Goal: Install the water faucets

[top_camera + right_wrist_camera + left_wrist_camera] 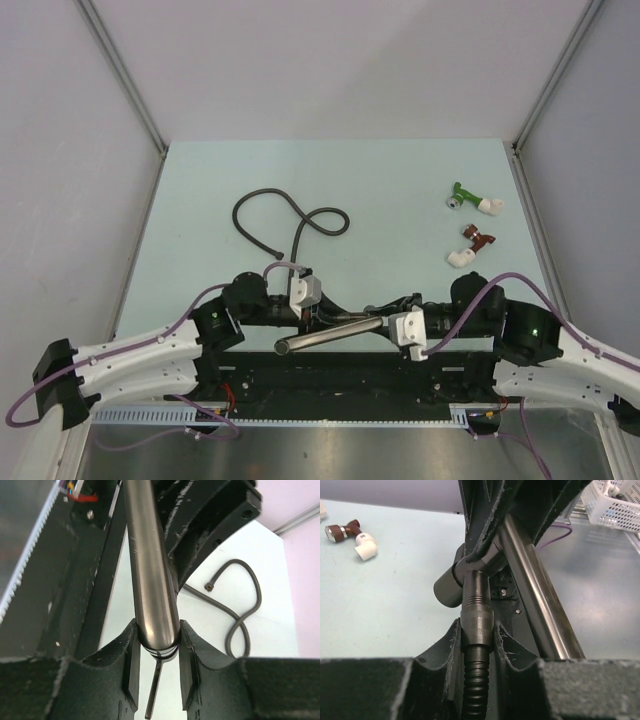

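Observation:
The dark grey-brown faucet [325,337] hangs level between my two grippers above the table's near edge. My right gripper [156,630] is shut on the faucet's thick end [150,570]; a thin lever [155,690] sticks out below the jaws. My left gripper [477,630] is shut on the knurled end fitting [477,617] of the black flexible hose [290,215]. That fitting sits against the short stub of the faucet's T-shaped body [465,575]. The faucet's long arm [535,595] runs past on the right. In the top view the left gripper [312,312] and the right gripper [385,322] are close together.
The rest of the hose lies looped on the pale green table [200,180], also in the right wrist view [245,615]. A green fitting [470,197] and a dark-red fitting [472,245] with white ends lie at the right. A white basket [615,505] stands beyond the table edge.

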`<action>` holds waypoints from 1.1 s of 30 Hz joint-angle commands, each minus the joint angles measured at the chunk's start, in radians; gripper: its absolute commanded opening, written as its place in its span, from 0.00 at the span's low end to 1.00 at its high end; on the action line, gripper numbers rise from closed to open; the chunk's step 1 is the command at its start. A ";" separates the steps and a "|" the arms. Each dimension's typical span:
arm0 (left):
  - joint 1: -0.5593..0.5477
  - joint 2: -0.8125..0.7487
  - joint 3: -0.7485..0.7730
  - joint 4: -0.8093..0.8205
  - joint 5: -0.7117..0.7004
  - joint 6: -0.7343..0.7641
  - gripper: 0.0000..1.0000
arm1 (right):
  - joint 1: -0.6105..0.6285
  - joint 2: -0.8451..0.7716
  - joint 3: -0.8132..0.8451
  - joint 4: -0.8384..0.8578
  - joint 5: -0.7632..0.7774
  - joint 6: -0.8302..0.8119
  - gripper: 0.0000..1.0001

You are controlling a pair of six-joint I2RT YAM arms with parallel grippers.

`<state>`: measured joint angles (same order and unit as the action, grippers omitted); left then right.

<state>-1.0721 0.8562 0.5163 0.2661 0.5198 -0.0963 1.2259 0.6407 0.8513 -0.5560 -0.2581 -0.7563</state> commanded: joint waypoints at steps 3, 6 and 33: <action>0.001 -0.072 -0.025 0.197 0.013 -0.002 0.00 | -0.129 -0.075 -0.086 0.243 -0.188 0.315 0.00; 0.001 -0.078 -0.033 0.214 -0.007 -0.010 0.00 | -0.170 -0.090 -0.132 0.332 -0.202 0.437 0.00; 0.020 -0.109 -0.182 0.552 -0.431 -0.318 0.00 | -0.444 -0.099 -0.414 0.924 -0.360 0.945 0.00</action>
<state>-1.0809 0.7723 0.3229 0.6167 0.2687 -0.3630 0.8089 0.5488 0.4492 0.2695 -0.5938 0.1078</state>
